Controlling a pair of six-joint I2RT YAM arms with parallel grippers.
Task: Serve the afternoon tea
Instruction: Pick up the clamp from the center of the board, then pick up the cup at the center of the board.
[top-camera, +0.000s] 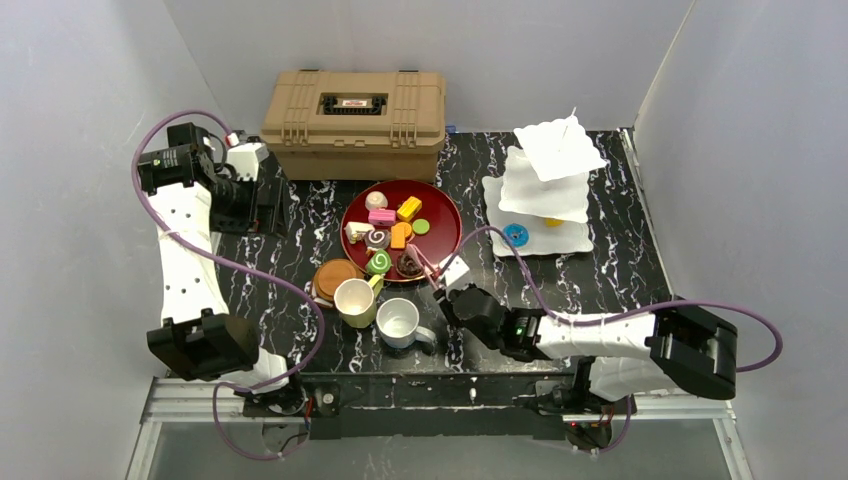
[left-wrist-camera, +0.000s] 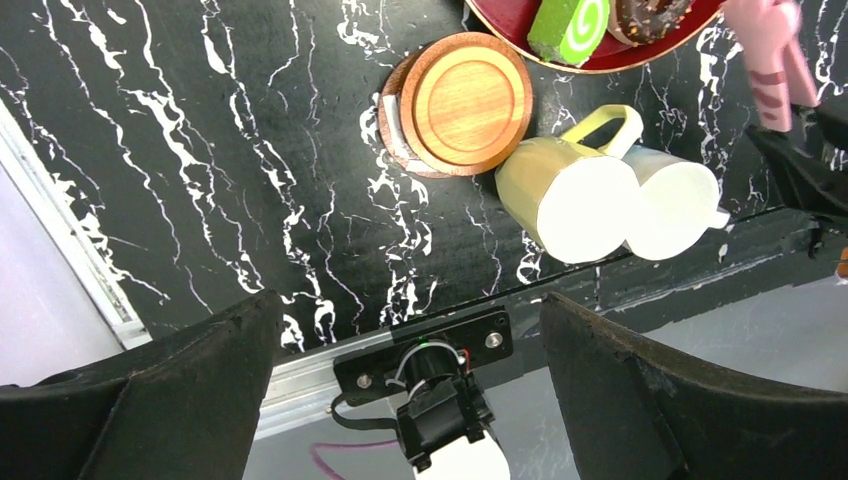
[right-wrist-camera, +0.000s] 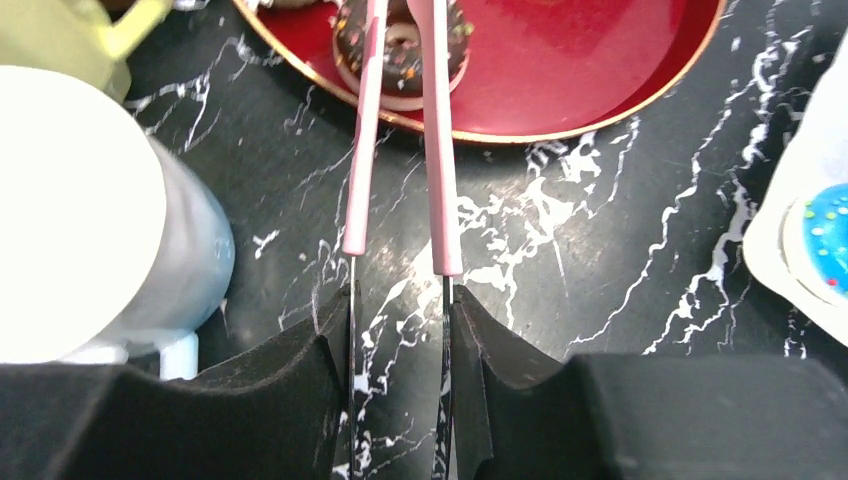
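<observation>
Right gripper (right-wrist-camera: 400, 330) clamped the pink-tipped tongs (right-wrist-camera: 440, 150), whose arms apparently straddled the chocolate donut (right-wrist-camera: 400, 78). A firmer, even squeeze before lifting would keep it from slipping.

Tan toolbox (top-camera: 352, 110) (ribbed), pink-sleeved metal tongs (right-wrist-camera: 441, 150)

White arm links (top-camera: 185, 250), black joints (top-camera: 205, 345), purple cables (top-camera: 185, 113), black end effector fingers (left-wrist-camera: 150, 400)

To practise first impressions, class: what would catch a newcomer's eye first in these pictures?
A red tray of colourful toy pastries sits in the middle of the black marbled table, a white tiered stand to its right. The right claw grips pink-tipped tongs over a chocolate donut at the tray's near edge.
</observation>
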